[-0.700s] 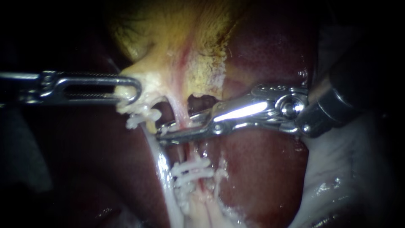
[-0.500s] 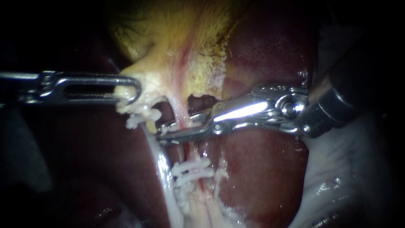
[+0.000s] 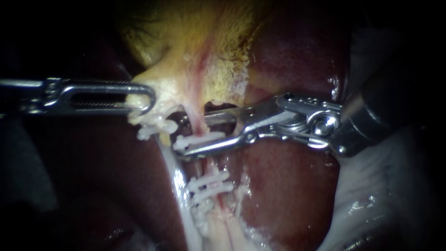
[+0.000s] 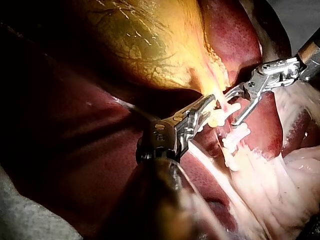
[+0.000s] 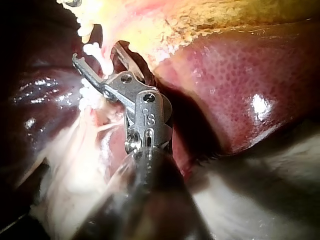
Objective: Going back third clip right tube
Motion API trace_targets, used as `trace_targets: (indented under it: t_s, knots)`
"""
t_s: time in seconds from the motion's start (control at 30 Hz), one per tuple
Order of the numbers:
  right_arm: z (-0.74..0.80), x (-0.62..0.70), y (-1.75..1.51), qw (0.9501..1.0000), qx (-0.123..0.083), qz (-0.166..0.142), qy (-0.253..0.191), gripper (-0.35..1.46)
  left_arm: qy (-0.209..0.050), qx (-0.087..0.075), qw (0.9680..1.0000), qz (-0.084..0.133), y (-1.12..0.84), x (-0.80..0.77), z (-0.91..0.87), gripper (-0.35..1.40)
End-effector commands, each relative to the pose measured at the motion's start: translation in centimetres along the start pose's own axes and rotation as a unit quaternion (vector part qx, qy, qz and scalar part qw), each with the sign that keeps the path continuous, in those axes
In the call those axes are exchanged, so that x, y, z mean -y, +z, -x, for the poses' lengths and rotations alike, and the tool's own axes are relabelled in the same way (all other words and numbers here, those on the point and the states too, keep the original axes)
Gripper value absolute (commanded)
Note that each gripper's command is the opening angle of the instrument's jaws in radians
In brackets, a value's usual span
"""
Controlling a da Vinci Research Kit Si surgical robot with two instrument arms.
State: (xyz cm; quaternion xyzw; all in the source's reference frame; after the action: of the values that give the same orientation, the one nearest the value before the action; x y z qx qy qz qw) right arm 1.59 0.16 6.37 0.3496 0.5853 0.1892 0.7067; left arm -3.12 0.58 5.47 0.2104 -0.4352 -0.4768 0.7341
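Right instrument (image 3: 188,134) reaches in from the right, nearly level, its jaws a narrow way apart with the right tube (image 3: 199,122) passing between them. A white clip (image 3: 200,139) sits across that tube and lies along the lower jaw, and the upper jaw stands clear of it. Two lower clips (image 3: 209,179) cross the same tube farther down, close together. My left instrument (image 3: 145,98) lies level from the left, its slotted jaws clamped on the pale yellow neck of the gallbladder (image 3: 186,42). A further clip (image 3: 152,131) sits on the left tube (image 3: 173,162) just beneath those jaws. The right wrist view shows the gap between my right jaws plainly, while the left wrist view shows both instruments' tips near each other. Wet, dark red liver (image 3: 288,186) lies under everything, with pale white tissue (image 3: 371,186) beside it
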Motion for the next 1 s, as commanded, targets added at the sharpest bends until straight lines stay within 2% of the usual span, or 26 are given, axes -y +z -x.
trace_targets:
  t_s: [0.03, 0.13, 0.3, 0.57, 0.7, 0.83, 1.0]
  knots:
    - [0.01, -0.01, -0.02, 1.0, 0.0, 0.0, -0.001, 0.5, 0.0, 0.0, 1.0, 0.0, 0.0, 0.0, 0.0, -0.35]
    - [0.04, -0.02, -0.11, 0.9999, 0.0, 0.002, -0.01, 0.5, 0.0, 0.0, 1.0, 0.0, 0.0, 0.0, 0.0, -0.35]
    - [0.04, 0.05, -0.43, 0.9986, 0.001, 0.011, -0.052, 0.5, 0.0, 0.0, 1.0, 0.0, 0.0, 0.0, 0.0, -0.35]
    - [0.06, 0.19, -0.98, 0.9888, 0.007, 0.025, -0.147, 0.5, 0.0, 0.0, 1.0, 0.0, 0.0, 0.0, 0.0, -0.35]
    - [0.1, 0.27, -1.13, 0.9859, 0.024, 0.029, -0.163, 0.5, 0.0, 0.0, 1.0, 0.0, 0.0, 0.0, 0.0, -0.35]
    - [0.12, 0.34, -1.17, 0.9824, 0.056, 0.039, -0.174, 0.5, 0.0, 0.0, 1.0, 0.0, 0.0, 0.0, -0.01, -0.35]
    - [0.1, 0.39, -1.2, 0.9802, 0.06, 0.045, -0.183, 0.5, 0.001, 0.002, 1.0, 0.003, 0.07, 0.01, -0.06, -0.35]
